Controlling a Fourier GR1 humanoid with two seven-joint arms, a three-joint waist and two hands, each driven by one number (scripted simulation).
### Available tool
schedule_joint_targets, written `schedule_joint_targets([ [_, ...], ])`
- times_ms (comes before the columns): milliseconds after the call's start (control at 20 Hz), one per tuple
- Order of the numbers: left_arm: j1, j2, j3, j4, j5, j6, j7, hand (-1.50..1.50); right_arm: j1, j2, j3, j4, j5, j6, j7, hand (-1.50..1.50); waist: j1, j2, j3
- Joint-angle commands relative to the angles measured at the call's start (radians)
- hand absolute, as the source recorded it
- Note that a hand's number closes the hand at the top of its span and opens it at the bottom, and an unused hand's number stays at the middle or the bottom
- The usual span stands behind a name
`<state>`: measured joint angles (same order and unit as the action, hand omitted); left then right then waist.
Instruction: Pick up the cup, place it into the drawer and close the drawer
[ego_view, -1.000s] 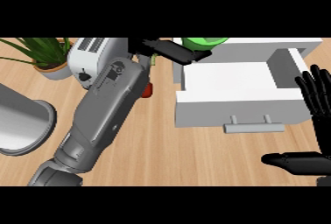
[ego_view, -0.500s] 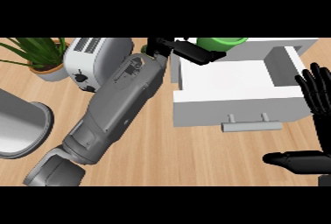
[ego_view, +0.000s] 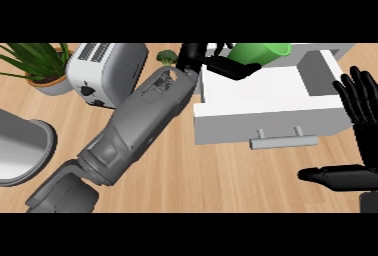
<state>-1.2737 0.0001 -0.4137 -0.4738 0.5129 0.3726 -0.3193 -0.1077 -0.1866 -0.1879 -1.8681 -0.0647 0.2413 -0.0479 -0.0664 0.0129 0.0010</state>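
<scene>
Two robot hands are showing in your head view. Your left robot hand (ego_view: 221, 62), black and at the end of the long grey forearm, is reaching across the light wooden desk (ego_view: 221, 175) and is letting go of the bright green cup (ego_view: 260, 51). That cup is hanging over the far part of the open white drawer (ego_view: 255, 92), at the top edge of the view; you cannot tell whether it is touching the drawer's floor. The drawer is standing pulled out toward you, with its grey bar handle (ego_view: 283, 141) on the front panel facing the near side.

Your right robot hand (ego_view: 358, 107) is resting released at the right edge of the view, fingers straight and pointing up, thumb lying out toward the left, just beside the drawer's right front corner.

To the left of the forearm, a silver slotted toaster (ego_view: 107, 70) is sitting beside a potted green plant (ego_view: 40, 62). A small green broccoli floret (ego_view: 168, 56) is lying between the toaster and the drawer. A round grey metal pot (ego_view: 18, 150) is showing partly at the left edge.
</scene>
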Motion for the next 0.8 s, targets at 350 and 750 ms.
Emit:
schedule_joint_targets([
  [350,-0.001,0.000,-0.248,0.041,0.042,0.068,0.098,-1.50,0.012,-0.039,-0.028,-0.028,-0.051,0.050,0.008,-1.50,-0.030,0.003,0.001],
  [750,0.014,0.000,-0.242,0.013,0.103,0.141,-0.043,-1.50,-0.016,0.006,-0.015,0.015,-0.142,0.079,-0.003,-1.50,-0.022,0.007,0.000],
])
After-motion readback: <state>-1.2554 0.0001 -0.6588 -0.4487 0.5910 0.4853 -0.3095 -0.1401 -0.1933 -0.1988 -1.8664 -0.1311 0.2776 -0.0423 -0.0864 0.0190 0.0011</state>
